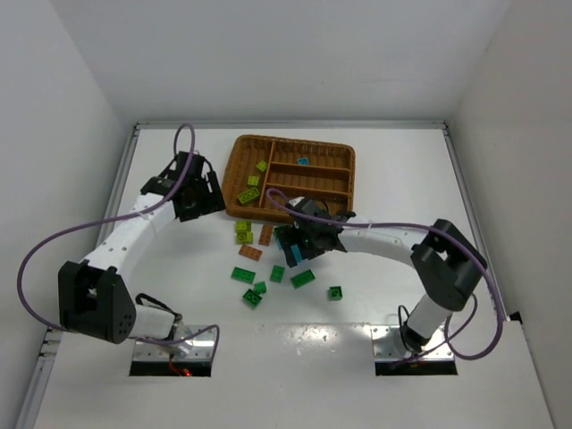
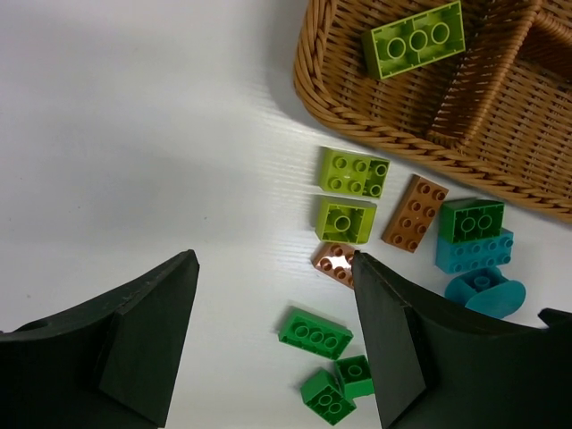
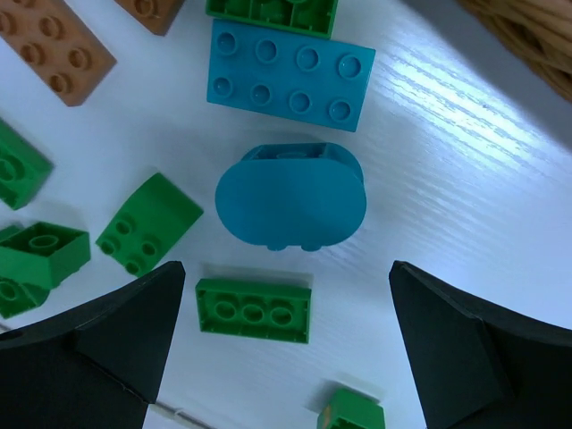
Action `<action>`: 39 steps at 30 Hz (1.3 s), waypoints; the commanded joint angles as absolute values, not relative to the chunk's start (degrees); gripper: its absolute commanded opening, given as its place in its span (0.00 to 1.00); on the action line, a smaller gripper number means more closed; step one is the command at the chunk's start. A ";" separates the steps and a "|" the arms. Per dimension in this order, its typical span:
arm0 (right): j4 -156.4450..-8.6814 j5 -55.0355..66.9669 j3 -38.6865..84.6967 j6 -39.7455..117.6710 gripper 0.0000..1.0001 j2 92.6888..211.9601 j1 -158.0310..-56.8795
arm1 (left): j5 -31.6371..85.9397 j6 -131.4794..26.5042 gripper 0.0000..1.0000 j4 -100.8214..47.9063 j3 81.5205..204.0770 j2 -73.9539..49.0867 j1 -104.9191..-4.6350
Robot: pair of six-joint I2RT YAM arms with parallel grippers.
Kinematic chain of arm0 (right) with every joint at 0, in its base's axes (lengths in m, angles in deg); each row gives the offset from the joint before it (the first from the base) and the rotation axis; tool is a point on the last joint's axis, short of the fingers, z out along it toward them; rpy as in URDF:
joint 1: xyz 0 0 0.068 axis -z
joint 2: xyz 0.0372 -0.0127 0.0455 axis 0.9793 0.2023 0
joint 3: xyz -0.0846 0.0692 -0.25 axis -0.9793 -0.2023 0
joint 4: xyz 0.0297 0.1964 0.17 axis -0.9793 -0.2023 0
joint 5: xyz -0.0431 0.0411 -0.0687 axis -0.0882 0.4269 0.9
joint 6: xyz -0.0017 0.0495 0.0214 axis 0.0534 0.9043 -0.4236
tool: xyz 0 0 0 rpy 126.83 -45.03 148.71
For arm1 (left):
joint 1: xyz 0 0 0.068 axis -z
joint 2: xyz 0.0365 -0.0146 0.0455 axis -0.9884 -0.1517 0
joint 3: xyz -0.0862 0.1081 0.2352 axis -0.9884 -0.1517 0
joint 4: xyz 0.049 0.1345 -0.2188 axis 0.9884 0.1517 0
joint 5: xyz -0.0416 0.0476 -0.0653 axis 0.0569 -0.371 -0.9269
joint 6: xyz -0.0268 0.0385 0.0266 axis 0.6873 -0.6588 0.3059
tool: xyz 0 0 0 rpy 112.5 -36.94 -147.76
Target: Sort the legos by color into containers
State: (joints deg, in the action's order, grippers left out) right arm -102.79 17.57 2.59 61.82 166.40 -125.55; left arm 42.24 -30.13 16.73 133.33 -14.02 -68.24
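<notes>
The wicker tray holds yellow-green legos in its tall left section and a cyan one in a narrow section. Loose legos lie in front of it: yellow-green, brown-orange and dark green. My right gripper hovers open over them. In the right wrist view the right gripper stands wide, with a rounded cyan piece and a cyan brick just beyond its tips. A green brick lies between the fingers on the table. My left gripper is open and empty left of the tray.
The tray's rim curves across the upper right of the left wrist view, with a yellow-green brick inside. Green bricks lie near the left gripper's right finger. White walls close the table in on three sides.
</notes>
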 commanded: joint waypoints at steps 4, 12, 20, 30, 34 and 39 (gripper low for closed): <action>-98.85 20.81 5.64 60.62 0.97 171.61 -126.58 | 41.83 -29.61 0.76 16.08 133.30 -12.09 -68.88; -94.10 26.42 5.03 61.15 0.73 173.28 -127.63 | 42.35 -29.61 0.76 16.08 133.30 -11.56 -68.88; -96.64 29.16 8.10 61.15 0.51 173.28 -128.16 | 42.36 -29.61 0.76 16.08 133.30 -12.09 -68.88; -107.19 35.13 18.63 64.23 0.49 167.47 -121.15 | 41.75 -29.61 0.76 16.08 133.82 -12.09 -68.88; -107.90 35.84 30.13 64.84 0.49 174.32 -116.32 | 40.33 -29.61 0.76 16.69 134.35 -11.56 -68.88; -109.47 37.42 46.89 64.84 0.49 185.39 -111.82 | 38.75 -29.09 0.76 17.22 134.35 -11.56 -68.88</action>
State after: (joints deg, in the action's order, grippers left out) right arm -108.03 34.73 38.24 63.85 180.43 -113.70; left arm 40.21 -29.85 16.84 133.33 -13.38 -68.26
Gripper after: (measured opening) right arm 0.635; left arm 0.757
